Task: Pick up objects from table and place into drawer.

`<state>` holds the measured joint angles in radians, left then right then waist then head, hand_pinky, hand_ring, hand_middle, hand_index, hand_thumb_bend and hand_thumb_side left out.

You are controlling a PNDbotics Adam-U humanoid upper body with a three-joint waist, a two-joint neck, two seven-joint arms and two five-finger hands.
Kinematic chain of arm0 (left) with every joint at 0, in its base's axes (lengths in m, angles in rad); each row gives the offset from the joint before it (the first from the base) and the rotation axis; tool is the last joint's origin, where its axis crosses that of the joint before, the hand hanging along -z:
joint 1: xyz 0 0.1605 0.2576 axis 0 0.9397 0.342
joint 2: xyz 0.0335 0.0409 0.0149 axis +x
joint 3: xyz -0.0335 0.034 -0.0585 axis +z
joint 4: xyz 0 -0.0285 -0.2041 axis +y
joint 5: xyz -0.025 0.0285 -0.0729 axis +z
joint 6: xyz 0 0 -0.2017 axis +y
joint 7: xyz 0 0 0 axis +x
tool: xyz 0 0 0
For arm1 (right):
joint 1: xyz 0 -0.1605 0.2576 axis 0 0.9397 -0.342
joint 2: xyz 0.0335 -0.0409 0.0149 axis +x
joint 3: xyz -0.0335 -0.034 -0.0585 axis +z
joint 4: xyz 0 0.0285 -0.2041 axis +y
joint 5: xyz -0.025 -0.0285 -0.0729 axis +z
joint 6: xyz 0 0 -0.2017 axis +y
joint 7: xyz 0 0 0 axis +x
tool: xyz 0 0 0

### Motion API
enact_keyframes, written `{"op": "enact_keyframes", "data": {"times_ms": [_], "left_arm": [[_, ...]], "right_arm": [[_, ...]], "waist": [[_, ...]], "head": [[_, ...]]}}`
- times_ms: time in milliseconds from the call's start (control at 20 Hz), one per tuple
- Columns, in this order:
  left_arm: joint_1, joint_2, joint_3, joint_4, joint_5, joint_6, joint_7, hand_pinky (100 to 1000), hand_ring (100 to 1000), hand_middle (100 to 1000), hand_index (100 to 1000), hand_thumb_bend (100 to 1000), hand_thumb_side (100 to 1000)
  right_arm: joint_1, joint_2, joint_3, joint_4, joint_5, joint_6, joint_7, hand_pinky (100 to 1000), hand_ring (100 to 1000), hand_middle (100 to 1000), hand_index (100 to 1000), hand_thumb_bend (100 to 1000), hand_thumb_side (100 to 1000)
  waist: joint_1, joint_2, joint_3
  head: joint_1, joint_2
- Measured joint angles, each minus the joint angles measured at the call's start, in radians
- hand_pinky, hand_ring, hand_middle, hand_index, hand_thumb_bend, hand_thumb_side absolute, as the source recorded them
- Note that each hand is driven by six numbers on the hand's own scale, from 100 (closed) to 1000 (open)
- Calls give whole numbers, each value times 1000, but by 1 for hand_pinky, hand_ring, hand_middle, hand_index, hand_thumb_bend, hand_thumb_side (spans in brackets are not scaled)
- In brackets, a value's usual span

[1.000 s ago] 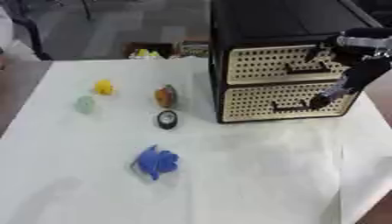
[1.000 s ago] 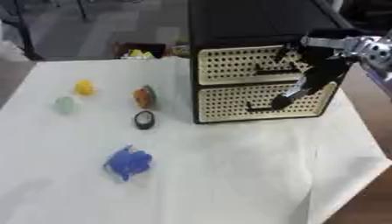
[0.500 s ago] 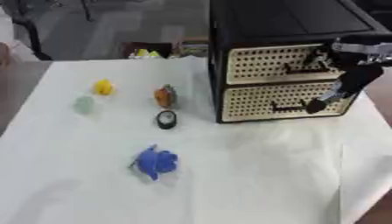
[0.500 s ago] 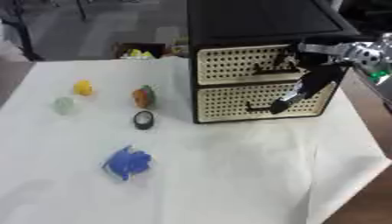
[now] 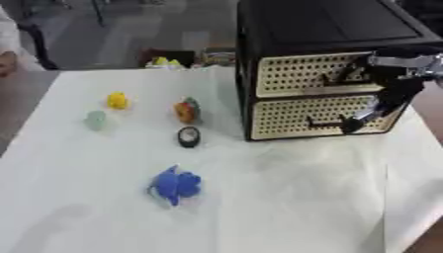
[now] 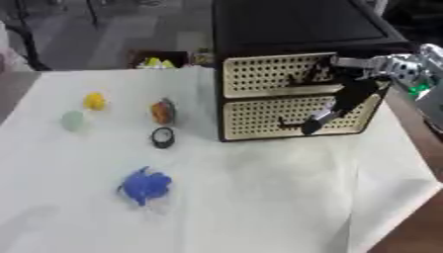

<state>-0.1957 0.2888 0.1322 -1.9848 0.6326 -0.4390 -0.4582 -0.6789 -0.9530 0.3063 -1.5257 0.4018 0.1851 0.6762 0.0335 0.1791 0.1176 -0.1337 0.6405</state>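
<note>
A black cabinet (image 5: pixel 320 24) stands at the back right of the table with two cream perforated drawers, both shut. My right hand (image 5: pixel 385 99) comes in from the right in front of the drawers. Its straight fingers point down and left, and their tips (image 5: pixel 350 126) are at the right end of the lower drawer's handle (image 5: pixel 322 123). It holds nothing. On the white cloth lie a blue toy (image 5: pixel 176 184), a black round thing (image 5: pixel 189 137), an orange thing (image 5: pixel 185 110), a yellow thing (image 5: pixel 117 100) and a pale green thing (image 5: pixel 95 118).
White cloth (image 5: pixel 286 207) covers the table, whose right edge runs close beside the cabinet. Behind the far edge sits a dark box (image 5: pixel 169 58) with yellow items in it. Floor and chair legs show beyond.
My right hand has lowered a little along the drawer fronts, its fingertips ending at the lower drawer's handle. Both drawers stay shut and the table objects have not moved.
</note>
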Motion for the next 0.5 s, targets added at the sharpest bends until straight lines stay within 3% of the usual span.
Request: {"op": "enact_keyframes", "data": {"times_ms": [500], "left_arm": [[0,0,0,0,0,1,1,709,756,744,816,100,809]], "right_arm": [[1,-1,8,9,63,-21,7,100,100,100,798,1000,548]], "waist": [[-5,-2,1]], "head": [[0,0]]}}
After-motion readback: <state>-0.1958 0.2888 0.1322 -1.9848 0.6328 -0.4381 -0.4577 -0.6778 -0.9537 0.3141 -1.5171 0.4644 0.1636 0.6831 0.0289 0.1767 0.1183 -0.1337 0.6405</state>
